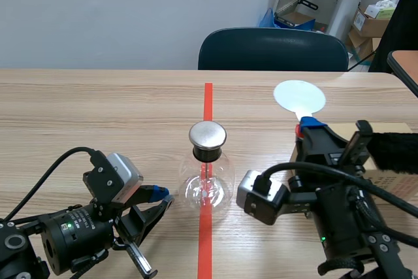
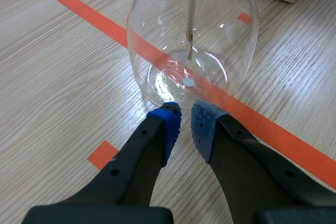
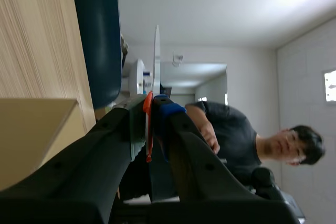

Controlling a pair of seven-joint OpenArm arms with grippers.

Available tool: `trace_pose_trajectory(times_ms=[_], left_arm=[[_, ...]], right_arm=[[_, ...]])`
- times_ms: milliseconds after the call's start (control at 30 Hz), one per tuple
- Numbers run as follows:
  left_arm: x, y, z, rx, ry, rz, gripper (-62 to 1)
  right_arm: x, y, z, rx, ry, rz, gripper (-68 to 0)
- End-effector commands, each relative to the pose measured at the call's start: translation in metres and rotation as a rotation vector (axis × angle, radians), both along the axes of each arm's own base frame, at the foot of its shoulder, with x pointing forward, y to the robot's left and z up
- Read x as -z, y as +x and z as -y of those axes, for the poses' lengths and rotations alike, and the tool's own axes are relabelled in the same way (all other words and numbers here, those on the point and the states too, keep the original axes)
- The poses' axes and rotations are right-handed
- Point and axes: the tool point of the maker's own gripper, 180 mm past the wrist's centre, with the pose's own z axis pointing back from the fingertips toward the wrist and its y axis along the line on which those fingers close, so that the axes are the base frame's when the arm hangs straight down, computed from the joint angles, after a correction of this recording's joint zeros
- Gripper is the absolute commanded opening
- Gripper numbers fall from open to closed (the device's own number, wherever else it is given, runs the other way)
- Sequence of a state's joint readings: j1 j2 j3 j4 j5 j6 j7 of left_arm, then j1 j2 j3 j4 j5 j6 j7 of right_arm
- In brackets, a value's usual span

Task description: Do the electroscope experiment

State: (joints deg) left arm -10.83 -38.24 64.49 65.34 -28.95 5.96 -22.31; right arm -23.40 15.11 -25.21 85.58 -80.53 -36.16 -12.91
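Flask (image 1: 208,178): L gripper (image 1: 160,194) resting at its 8 o'clock, fingers together, empty, prob. steadying.
Disc wand (image 1: 299,98): R gripper (image 1: 305,124) clamping it level, prob. for touching cap (image 1: 208,135).

**Plain Room Behind a Wooden Table**

A light wooden table (image 1: 98,109) is set before a pale grey wall (image 1: 117,11). A dark blue chair (image 1: 273,49) is placed at its far edge. Cardboard boxes (image 1: 371,25) are piled in the corner beyond, beside a white post (image 1: 345,1).

Scene view faced across the table (image 1: 78,115) from the robot's side. Left wrist view looked down, close on the electroscope (image 2: 220,35). Right wrist view, rolled sideways, shared the chair (image 3: 97,35).
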Motion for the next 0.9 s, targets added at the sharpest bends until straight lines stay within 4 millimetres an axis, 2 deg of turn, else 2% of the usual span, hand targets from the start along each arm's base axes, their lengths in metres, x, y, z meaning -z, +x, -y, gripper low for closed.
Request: trace_pose_trajectory(times_ms=[0,233,433,567,867], left_arm=[[-0.009,0.002,0.008,0.011,-0.029,0.018,-50.9],[-0.009,0.002,0.008,0.011,-0.029,0.018,-50.9],[-0.008,0.001,0.008,0.011,-0.029,0.015,-50.9],[-0.008,0.001,0.008,0.011,-0.029,0.015,-50.9],[-0.008,0.001,0.008,0.011,-0.029,0.016,-50.9]], right_arm=[[-0.014,0.005,0.009,0.031,0.002,0.046,-66.5],[-0.015,0.006,0.038,0.19,0.02,0.05,-66.5],[-0.015,0.006,0.041,0.21,0.022,0.051,-66.5],[-0.015,0.006,0.029,0.14,0.014,0.049,-66.5],[-0.012,0.0,-0.019,-0.128,-0.017,0.042,-66.5]])
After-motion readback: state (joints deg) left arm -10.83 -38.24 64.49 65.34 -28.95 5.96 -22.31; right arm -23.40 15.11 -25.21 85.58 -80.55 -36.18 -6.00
